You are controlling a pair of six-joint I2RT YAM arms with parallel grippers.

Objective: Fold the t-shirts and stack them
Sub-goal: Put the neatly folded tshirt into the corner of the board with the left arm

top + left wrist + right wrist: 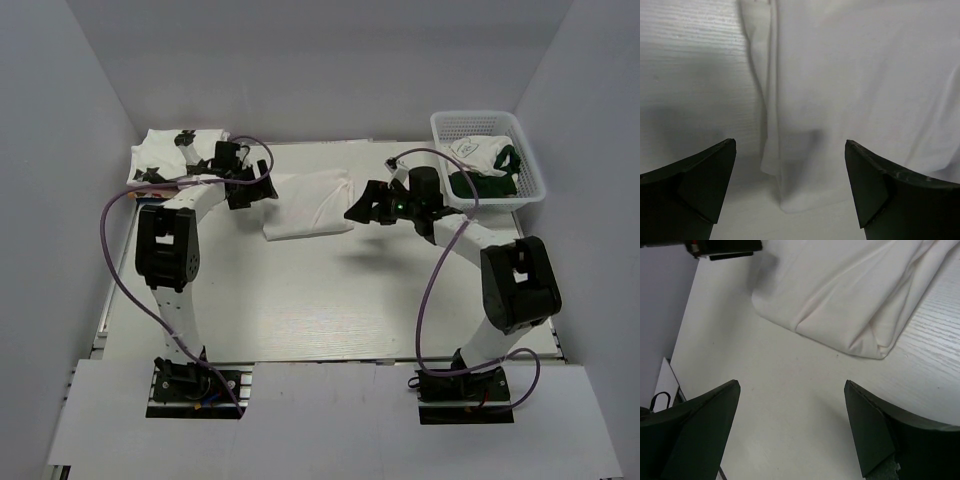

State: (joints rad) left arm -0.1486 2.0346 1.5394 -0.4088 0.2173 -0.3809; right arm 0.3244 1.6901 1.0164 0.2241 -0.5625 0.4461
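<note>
One folded t-shirt lies near the far edge between the left gripper and right gripper, both released.

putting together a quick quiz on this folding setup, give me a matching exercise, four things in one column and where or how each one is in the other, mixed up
Things
1. folded t-shirt
2. stack of t-shirts
3. mesh basket
4. right gripper

Places or states
A. far right corner of the table
B. open and empty, just right of the folded t-shirt
C. far left corner of the table
D. lying flat mid-table, toward the far edge

Pairs: 1-D, 2-C, 3-A, 4-B
</note>
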